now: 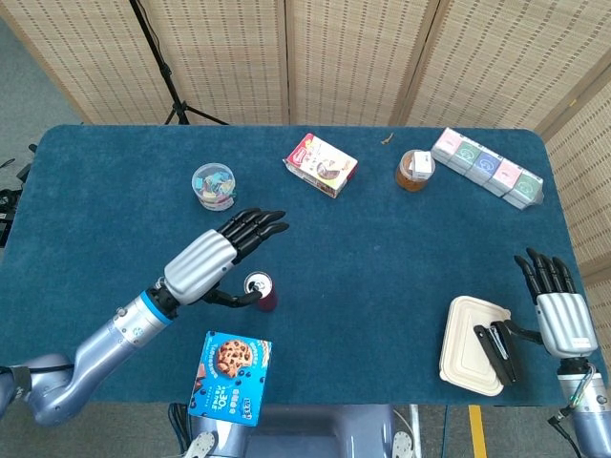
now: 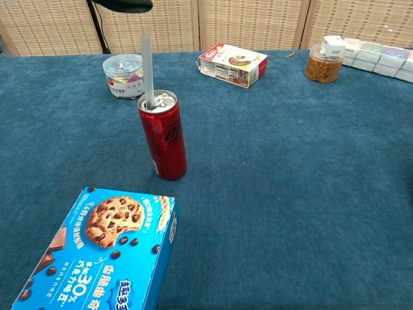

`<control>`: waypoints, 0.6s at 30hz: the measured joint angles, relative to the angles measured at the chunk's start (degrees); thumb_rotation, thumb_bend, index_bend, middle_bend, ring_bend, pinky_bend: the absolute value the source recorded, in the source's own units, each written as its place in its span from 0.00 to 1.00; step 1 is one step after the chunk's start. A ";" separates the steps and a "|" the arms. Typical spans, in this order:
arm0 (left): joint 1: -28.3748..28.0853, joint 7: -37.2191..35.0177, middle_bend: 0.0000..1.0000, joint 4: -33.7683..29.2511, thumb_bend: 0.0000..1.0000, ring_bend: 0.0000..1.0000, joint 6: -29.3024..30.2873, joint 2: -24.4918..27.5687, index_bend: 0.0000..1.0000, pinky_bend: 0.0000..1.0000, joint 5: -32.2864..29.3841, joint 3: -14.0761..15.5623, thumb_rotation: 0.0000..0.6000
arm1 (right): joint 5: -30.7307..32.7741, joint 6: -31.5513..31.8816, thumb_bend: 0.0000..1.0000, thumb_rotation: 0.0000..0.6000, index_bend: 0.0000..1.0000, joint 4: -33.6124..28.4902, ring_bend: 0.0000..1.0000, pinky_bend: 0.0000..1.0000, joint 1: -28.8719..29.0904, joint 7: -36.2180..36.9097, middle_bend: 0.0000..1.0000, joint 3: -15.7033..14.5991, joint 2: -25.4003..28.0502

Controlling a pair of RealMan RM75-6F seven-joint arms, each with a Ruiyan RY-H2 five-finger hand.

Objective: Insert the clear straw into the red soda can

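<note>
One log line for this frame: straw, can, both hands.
straw: upright in can | left hand: open, above can | right hand: open, beside white box

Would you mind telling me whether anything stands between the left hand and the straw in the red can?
Nothing visible does. The clear straw already stands upright in the red soda can, and the left hand, empty with fingers spread, hovers well above the can's top with only open air between.

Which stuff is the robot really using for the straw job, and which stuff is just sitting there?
For the job:
red can
clear straw, already standing in the can
left hand

Just sitting there:
cookie box
snack box
plastic tub
jar
takeaway box
</note>
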 measured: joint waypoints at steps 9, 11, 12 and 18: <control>-0.63 4.09 0.00 0.81 0.24 0.00 -3.04 -2.34 0.00 0.00 -3.89 -1.16 1.00 | 0.21 -0.32 0.00 1.00 0.00 0.19 0.00 0.00 0.08 0.09 0.00 0.06 -0.04; -0.63 4.36 0.00 1.40 0.24 0.00 -3.35 -2.91 0.00 0.00 -4.34 -1.28 1.00 | 0.20 -0.31 0.00 1.00 0.00 0.16 0.00 0.00 0.06 0.08 0.00 0.05 -0.01; -0.61 4.46 0.00 1.67 0.24 0.00 -3.44 -3.12 0.00 0.00 -4.47 -1.33 1.00 | 0.21 -0.37 0.00 1.00 0.00 0.14 0.00 0.00 0.07 0.05 0.00 0.03 0.00; -0.46 4.02 0.00 3.39 0.24 0.00 -4.29 -4.50 0.00 0.00 -5.05 -1.75 1.00 | 0.21 -0.52 0.00 1.00 0.00 0.31 0.00 0.00 0.15 -0.13 0.00 0.02 -0.18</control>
